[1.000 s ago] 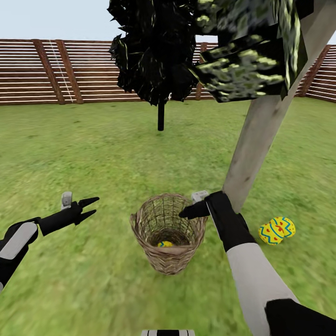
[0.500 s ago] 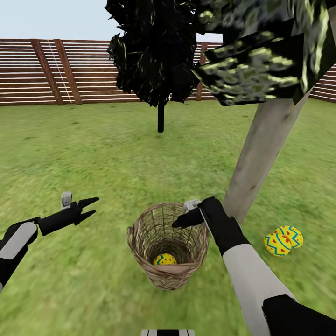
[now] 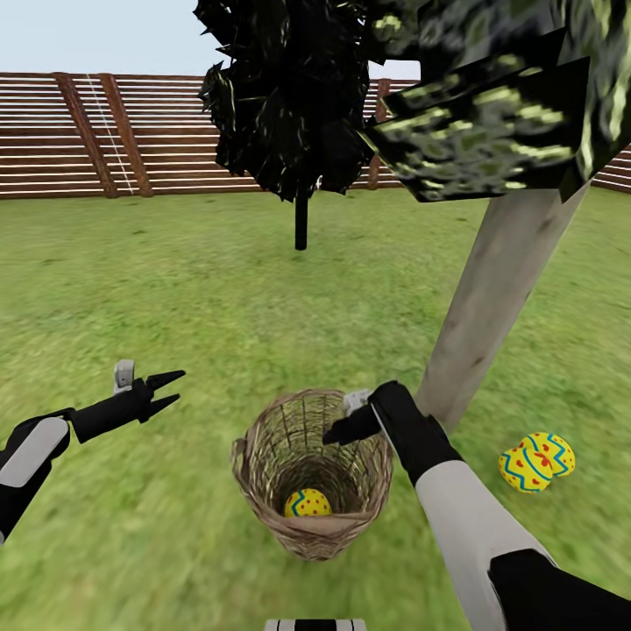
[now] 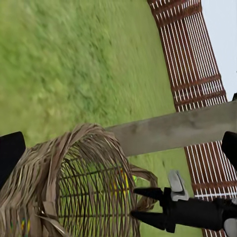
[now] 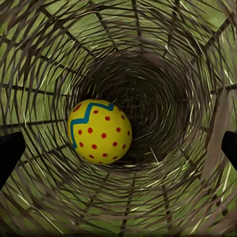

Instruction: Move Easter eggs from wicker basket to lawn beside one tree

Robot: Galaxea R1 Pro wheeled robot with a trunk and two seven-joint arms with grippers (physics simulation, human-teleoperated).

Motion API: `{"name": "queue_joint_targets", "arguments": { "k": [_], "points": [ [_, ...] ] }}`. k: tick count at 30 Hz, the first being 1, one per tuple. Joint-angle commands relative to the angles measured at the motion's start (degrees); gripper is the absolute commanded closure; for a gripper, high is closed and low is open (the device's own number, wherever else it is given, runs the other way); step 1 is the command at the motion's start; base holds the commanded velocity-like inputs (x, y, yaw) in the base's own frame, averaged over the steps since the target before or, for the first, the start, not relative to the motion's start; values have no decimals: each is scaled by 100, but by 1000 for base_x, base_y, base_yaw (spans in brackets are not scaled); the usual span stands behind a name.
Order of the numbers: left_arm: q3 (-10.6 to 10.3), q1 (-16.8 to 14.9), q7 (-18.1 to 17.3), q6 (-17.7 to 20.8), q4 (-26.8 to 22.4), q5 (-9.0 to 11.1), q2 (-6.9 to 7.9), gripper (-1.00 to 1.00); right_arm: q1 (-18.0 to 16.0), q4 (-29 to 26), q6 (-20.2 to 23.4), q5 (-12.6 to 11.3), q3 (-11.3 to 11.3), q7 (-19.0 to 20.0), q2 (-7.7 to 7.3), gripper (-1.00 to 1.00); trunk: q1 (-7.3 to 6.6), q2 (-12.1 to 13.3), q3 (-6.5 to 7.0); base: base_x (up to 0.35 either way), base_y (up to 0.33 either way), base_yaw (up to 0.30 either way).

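The wicker basket (image 3: 308, 480) stands on the lawn (image 3: 175, 289) at the foot of the pale-trunked tree (image 3: 491, 307). One yellow Easter egg (image 3: 308, 503) lies at its bottom and shows large in the right wrist view (image 5: 100, 132). Two more eggs (image 3: 537, 461) lie touching on the grass just right of the trunk. My right gripper (image 3: 337, 429) hangs open over the basket's right rim and points into it, its fingertips (image 5: 10, 158) well apart and short of the egg. My left gripper (image 3: 171, 390) is open and empty above the grass left of the basket.
A dark tree with a thin black trunk (image 3: 301, 219) stands further back, in front of the brown slatted fence (image 3: 131, 131). Blocky foliage (image 3: 491, 114) overhangs the pale trunk. In the left wrist view the basket (image 4: 74, 187) sits close, with the right gripper (image 4: 137, 203) beside it.
The camera has shifted, so the basket sits lower in the picture and more of the egg inside shows. My right gripper has stayed at the basket's mouth, a little lower. The left arm is unmoved.
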Motion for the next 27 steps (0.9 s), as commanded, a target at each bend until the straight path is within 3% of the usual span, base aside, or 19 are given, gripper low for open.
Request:
{"name": "queue_joint_targets", "arguments": {
  "k": [1, 9, 14, 17, 21, 27],
  "points": [
    [-13, -4, -11, 17, 4, 21, 7, -100, -3, 25, 12, 61, 4, 48, 3, -100, -1, -2, -5, 5, -1, 0],
    [-13, -4, -11, 17, 6, 22, 11, -100, -3, 272, -21, 62, 42, 58, 6, -100, -1, -2, -5, 1, 0, 0],
    [-13, -6, -11, 17, 12, 22, 11, -100, -3, 281, -111, 54, 662, 58, 0, -100, -1, -2, -5, 3, 0, 0],
    [-11, -4, -11, 17, 0, 22, 10, -100, -3, 282, -218, 53, 853, 55, -2, -100, -1, -2, -5, 111, 0, 0],
    [-9, -2, -11, 17, -1, 22, 11, -100, -3, 282, -257, 59, 946, 58, -2, -100, -1, -2, -5, 253, -29, 0],
    [-10, -2, -11, 17, 20, 22, 11, -100, -3, 283, -257, 62, 1655, 44, -2, -100, -1, -2, -5, 43, -7, 0]
  ]
}}
